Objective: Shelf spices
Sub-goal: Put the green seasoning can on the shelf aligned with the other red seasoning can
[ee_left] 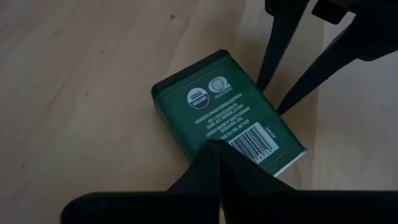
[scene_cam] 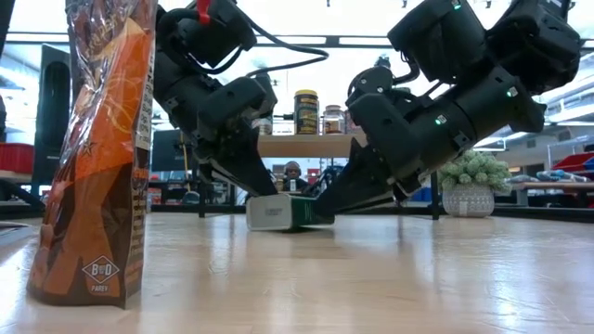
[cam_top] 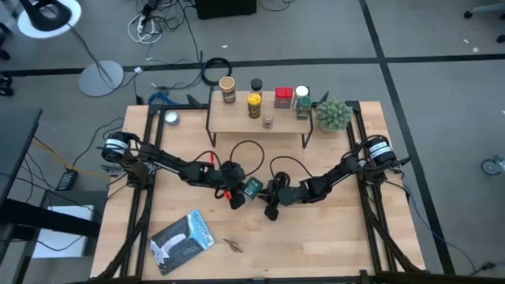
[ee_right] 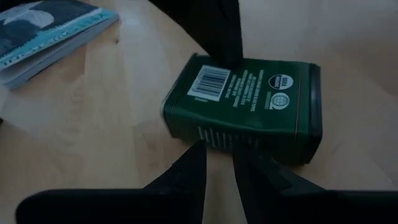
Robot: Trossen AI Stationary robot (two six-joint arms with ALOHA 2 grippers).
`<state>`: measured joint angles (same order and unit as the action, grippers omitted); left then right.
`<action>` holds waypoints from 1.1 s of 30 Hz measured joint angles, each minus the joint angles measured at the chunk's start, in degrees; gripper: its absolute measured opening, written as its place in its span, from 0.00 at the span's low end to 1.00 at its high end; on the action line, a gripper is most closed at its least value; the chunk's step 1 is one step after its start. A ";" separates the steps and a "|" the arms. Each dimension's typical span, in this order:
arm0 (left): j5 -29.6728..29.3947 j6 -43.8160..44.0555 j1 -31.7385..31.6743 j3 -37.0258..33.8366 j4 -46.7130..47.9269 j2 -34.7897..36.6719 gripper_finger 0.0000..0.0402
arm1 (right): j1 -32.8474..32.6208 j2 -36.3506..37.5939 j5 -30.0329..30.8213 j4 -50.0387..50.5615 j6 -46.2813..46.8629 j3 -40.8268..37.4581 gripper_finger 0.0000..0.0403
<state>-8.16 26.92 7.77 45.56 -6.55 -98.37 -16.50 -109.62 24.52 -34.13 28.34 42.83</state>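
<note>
The green tin (ee_left: 227, 118) is lying flat on the worktop (cam_top: 316, 237) between both hands. The left hand (ee_left: 217, 149), fingers pressed together, is touching one end; the right hand (ee_right: 217, 158), fingers slightly apart, is meeting the opposite side. Beyond them, jars (cam_top: 254, 105) are standing on the shelf (cam_top: 237, 120).

Bright backlit windows silhouette the arms; the wrist views are softly blurred.

Wooden table (cam_top: 331, 237) bears shelf (cam_top: 237, 120), green tin (cam_top: 252, 187), perhaps a packet (cam_top: 183, 241).
</note>
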 joint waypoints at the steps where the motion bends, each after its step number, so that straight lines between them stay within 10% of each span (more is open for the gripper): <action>1: -0.17 -0.02 0.00 0.00 0.02 0.00 0.00 | 0.10 0.00 0.13 -0.08 0.00 0.00 0.21; 17: 1.77 -1.08 -0.98 -0.24 2.01 -0.36 0.00 | 2.26 0.11 1.02 -13.26 -8.28 0.46 0.21; 33: -0.49 -0.84 -1.07 -0.15 8.66 2.35 0.00 | 1.25 7.88 2.35 -2.71 -12.98 1.52 0.20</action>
<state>-8.65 26.07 6.70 45.41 2.12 -96.02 -15.25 -101.74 26.87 -36.84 15.35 44.35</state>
